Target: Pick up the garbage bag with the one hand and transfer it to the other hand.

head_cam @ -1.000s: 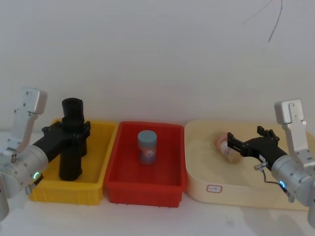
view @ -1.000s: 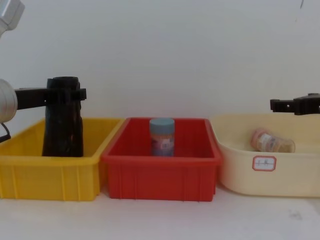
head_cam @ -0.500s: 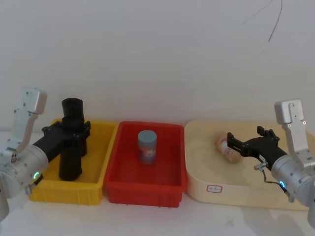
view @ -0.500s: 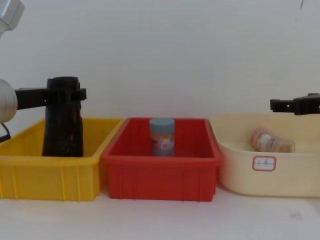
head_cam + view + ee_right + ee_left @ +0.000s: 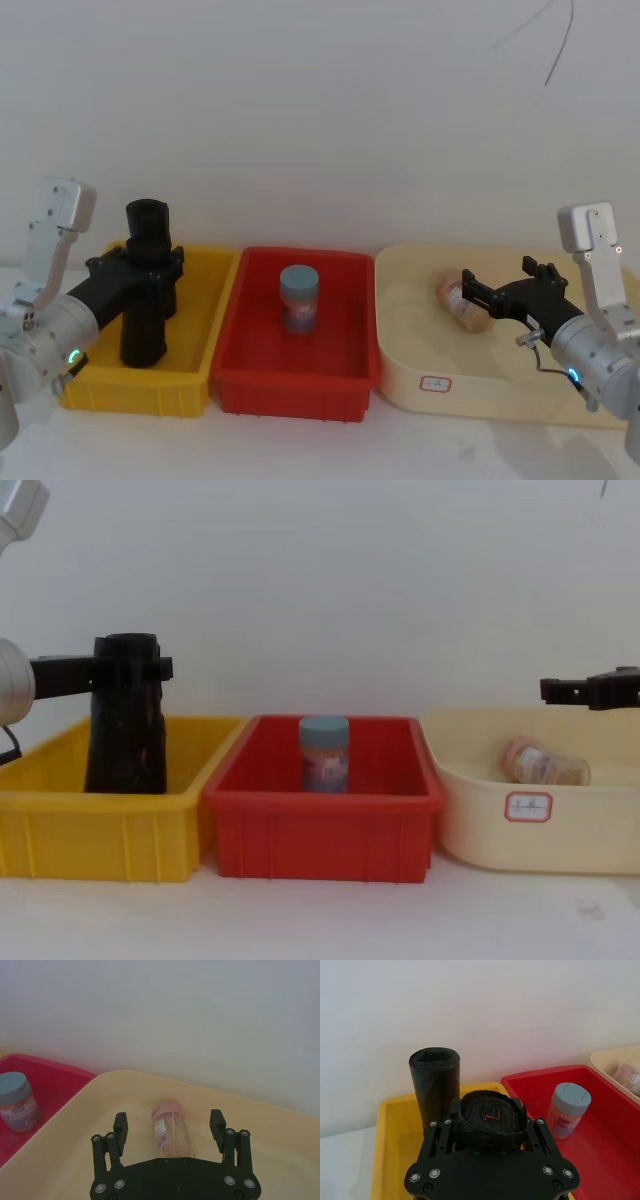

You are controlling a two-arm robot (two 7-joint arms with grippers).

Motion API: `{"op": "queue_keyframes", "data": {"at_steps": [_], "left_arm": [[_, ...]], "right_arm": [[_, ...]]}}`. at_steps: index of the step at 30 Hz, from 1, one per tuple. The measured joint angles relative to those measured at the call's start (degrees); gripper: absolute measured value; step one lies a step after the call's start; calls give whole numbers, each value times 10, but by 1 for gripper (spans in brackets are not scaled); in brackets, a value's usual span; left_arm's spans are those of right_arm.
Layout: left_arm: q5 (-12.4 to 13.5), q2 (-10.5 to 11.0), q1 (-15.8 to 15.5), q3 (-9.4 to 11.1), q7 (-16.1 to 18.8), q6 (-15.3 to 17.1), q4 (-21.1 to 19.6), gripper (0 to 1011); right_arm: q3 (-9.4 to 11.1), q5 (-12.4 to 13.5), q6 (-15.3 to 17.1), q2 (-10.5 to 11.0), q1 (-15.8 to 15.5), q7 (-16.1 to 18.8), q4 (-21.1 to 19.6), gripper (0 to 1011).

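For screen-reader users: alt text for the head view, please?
The left gripper is shut on the upright black garbage bag roll in a yellow bin. A blue-lidded jar stands in the middle red bin, and the open right gripper hovers over a cream tub holding a toppled pink-capped jar.

Left pincer (image 5: 150, 272) clamped tight, right pincer (image 5: 168, 1120) spread open.
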Motion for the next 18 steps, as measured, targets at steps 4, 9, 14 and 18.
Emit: {"op": "queue_keyframes", "data": {"at_steps": [4, 9, 14, 18], "left_arm": [[1, 0, -5, 3, 0, 0, 5, 564], [1, 1, -19, 7, -8, 5, 17, 564], [-4, 2, -33, 10, -21, 16, 27, 564], [-12, 7, -49, 12, -33, 35, 30, 564]], "right_arm": [[0, 0, 0, 0, 0, 0, 0, 1001], [0, 0, 0, 0, 0, 0, 0, 1002], [0, 0, 0, 0, 0, 0, 0, 1001], [0, 0, 0, 0, 0, 0, 0, 1001]]}}
